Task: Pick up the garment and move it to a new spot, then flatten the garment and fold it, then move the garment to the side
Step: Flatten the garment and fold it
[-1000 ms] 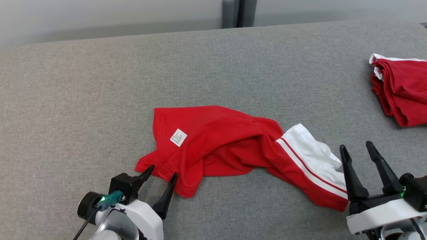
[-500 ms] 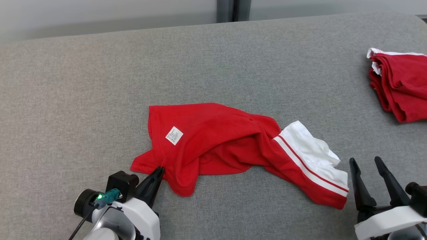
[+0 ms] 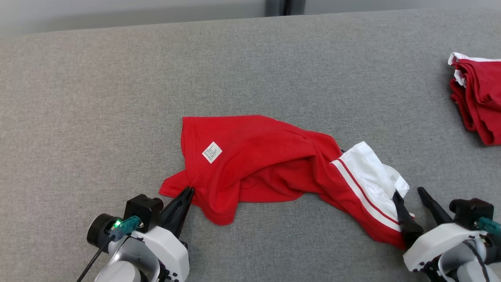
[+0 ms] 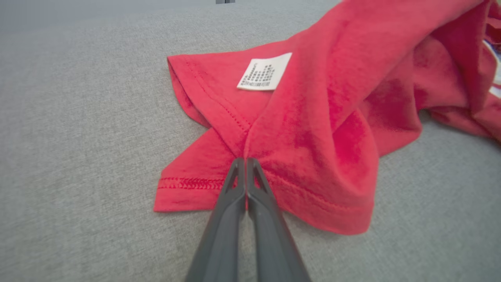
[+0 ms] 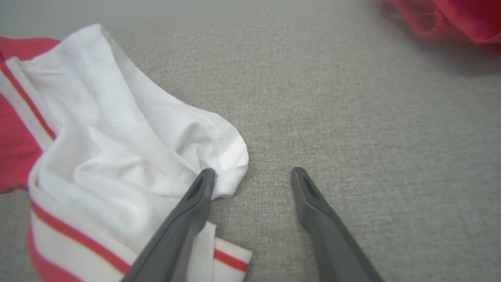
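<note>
Near the front middle of the grey surface, between the two arms: the garment. Crumpled rather than flat, with the long axis running left to right across the head view and sloping a little toward the robot at the right end. Red body and hem toward the robot's left, white end toward the robot's right.

Soft, matte red knit, heaped in broad folds with a shadowed hollow along the near side. Double rows of stitching along the hems. Small white care label, rectangular, with fine printed lines, lying tilted on the upper left part. White end smoother and brighter, bunched into a rounded fold, edged by white bands and a thin red stripe.

At the red hem, the left gripper: clenched, its two dark tapered fingers pressed together, tips pinching a pleat of cloth where two hemmed flaps meet in a V. At the white end, the right gripper: spread wide, grasping nothing. One finger over the rounded white fold, apparently touching it, though hard to be sure through the blur; the other over bare surface just beside the cloth.

Coarse grey weave underneath, like upholstery. At the far right, well apart, a second red garment, folded into a stack with white trim at its top corner.
</note>
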### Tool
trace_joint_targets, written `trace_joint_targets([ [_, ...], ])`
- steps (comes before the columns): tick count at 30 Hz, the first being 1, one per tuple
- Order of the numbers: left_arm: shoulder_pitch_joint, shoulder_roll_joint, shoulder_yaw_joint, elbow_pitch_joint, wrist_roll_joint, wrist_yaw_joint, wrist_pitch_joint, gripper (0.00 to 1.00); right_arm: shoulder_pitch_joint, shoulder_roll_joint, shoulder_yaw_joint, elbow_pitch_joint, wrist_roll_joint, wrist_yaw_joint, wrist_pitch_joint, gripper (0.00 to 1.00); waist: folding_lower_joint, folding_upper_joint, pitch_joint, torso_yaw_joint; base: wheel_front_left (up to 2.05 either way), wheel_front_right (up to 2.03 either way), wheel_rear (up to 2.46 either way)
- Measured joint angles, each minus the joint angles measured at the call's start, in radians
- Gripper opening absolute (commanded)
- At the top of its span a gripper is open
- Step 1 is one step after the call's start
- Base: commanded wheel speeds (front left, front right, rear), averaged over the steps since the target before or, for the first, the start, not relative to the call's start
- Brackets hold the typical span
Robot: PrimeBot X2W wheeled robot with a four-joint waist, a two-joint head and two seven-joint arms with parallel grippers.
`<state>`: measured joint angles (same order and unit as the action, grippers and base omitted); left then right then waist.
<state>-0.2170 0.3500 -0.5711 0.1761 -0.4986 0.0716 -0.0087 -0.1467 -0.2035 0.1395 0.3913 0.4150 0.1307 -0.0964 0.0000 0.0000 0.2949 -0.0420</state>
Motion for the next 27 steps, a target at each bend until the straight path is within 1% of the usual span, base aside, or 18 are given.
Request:
trace_joint_targets([
  [2, -0.004, -0.002, -0.002, 0.0, 0.001, 0.0, -0.006, 0.0, -0.02, -0.01, 0.018, 0.024, 0.021, 0.0, 0.002, 1.0, 0.0, 0.0, 0.002, 0.004, 0.0, 0.0, 0.0],
  [3, -0.007, -0.002, -0.002, 0.0, 0.002, 0.0, -0.011, 0.0, -0.03, -0.017, 0.028, 0.037, 0.03, 0.0, 0.003, 0.51, 0.0, 0.0, 0.003, 0.006, 0.0, 0.0, 0.0],
  [4, -0.011, -0.003, -0.002, 0.0, 0.004, 0.0, -0.014, 0.0, -0.036, -0.022, 0.034, 0.045, 0.041, 0.0, 0.003, 0.34, 0.0, 0.0, 0.003, 0.007, 0.0, 0.0, 0.0],
  [5, -0.013, -0.004, -0.001, -0.001, 0.004, 0.001, -0.021, 0.0, -0.041, -0.026, 0.041, 0.053, 0.053, 0.0, 0.003, 0.34, 0.0, 0.0, 0.003, 0.008, 0.0, 0.0, 0.0],
  [6, -0.014, -0.004, 0.0, -0.002, 0.005, 0.005, -0.027, 0.0, -0.048, -0.031, 0.049, 0.06, 0.063, 0.0, 0.003, 0.0, 0.0, 0.0, 0.002, 0.009, 0.0, 0.0, 0.0],
  [11, -0.016, 0.009, 0.021, -0.025, 0.017, 0.027, -0.071, 0.0, -0.066, -0.058, 0.068, 0.052, 0.086, 0.0, -0.021, 0.0, 0.0, 0.0, -0.007, 0.012, 0.0, 0.0, 0.0],
  [15, -0.022, 0.024, 0.045, -0.061, 0.026, 0.043, -0.1, 0.0, -0.105, -0.079, 0.072, -0.012, 0.129, 0.0, -0.044, 0.0, 0.0, 0.0, -0.017, 0.004, 0.0, 0.0, 0.0],
  [22, -0.083, 0.085, 0.099, -0.116, 0.056, 0.071, -0.116, 0.0, -0.195, -0.171, 0.046, -0.122, 0.145, 0.0, -0.036, 0.0, 0.0, 0.0, -0.036, -0.007, 0.0, 0.0, 0.0],
  [27, -0.173, 0.133, 0.151, -0.159, 0.078, 0.088, -0.119, 0.0, -0.299, -0.226, 0.009, -0.223, 0.144, 0.0, -0.007, 0.0, 0.0, 0.0, -0.051, -0.013, 0.0, 0.0, 0.0],
])
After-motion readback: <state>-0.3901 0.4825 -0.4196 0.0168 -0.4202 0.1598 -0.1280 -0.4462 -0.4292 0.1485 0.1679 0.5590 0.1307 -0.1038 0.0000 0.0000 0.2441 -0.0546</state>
